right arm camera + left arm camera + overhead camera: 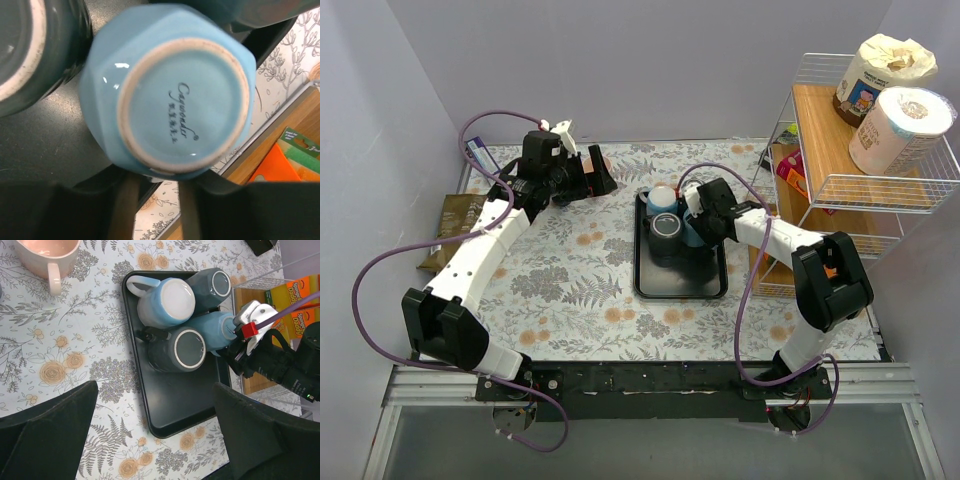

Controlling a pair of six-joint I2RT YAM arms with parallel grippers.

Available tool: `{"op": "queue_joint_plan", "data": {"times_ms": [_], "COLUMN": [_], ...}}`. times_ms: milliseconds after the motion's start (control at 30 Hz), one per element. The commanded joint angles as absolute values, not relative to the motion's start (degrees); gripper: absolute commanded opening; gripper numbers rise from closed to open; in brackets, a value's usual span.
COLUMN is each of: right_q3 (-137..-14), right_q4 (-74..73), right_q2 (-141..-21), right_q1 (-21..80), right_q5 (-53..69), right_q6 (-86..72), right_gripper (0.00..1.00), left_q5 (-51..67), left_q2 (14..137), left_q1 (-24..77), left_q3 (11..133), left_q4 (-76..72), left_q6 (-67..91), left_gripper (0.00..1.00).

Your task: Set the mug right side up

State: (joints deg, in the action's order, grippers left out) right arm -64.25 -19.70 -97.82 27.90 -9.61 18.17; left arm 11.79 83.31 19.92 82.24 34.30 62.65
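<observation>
**Tray** (175,400): black, mid-table. It holds four mugs, all base-up, bunched at its far end.

**Blue mug** (175,100): the task item. It stands inverted at the tray's right edge, touching the grey mug (182,350).

**Right gripper** (155,195): at the tray's right edge, with a finger on either side of the blue mug's handle. It seems to be around the handle, but I cannot tell whether the pads press.

**Left gripper** (596,170): raised left of the tray, jaws wide apart, holding nothing.

**Pink mug** (47,257): upright on the table, left of the tray.
</observation>
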Motion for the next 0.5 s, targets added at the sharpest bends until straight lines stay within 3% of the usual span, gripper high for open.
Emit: {"op": "queue_joint_plan", "data": {"times_ms": [0, 233, 467], "right_q3": [-63.11, -62.05, -61.61], "right_q4": [-16.44, -17.23, -18.81], "right_q2": [-95.8, -94.4, -90.62], "right_q1": [27.16, 26.98, 27.07], "right_q5": [-8.53, -9.93, -10.9], "right_q6": [17.58, 17.05, 16.88], "right_gripper": [0.35, 0.01, 0.01], "left_q5": [11.87, 12.22, 13.09], "left_q2": [80.07, 79.8, 79.19], "left_q1": [19.69, 19.69, 19.69], "left_q3": [81.39, 80.6, 79.89], "left_q4": [34.89, 34.54, 34.01], "left_q6": [62.75, 63.28, 63.98], "left_gripper": [0.98, 0.98, 0.98]}}
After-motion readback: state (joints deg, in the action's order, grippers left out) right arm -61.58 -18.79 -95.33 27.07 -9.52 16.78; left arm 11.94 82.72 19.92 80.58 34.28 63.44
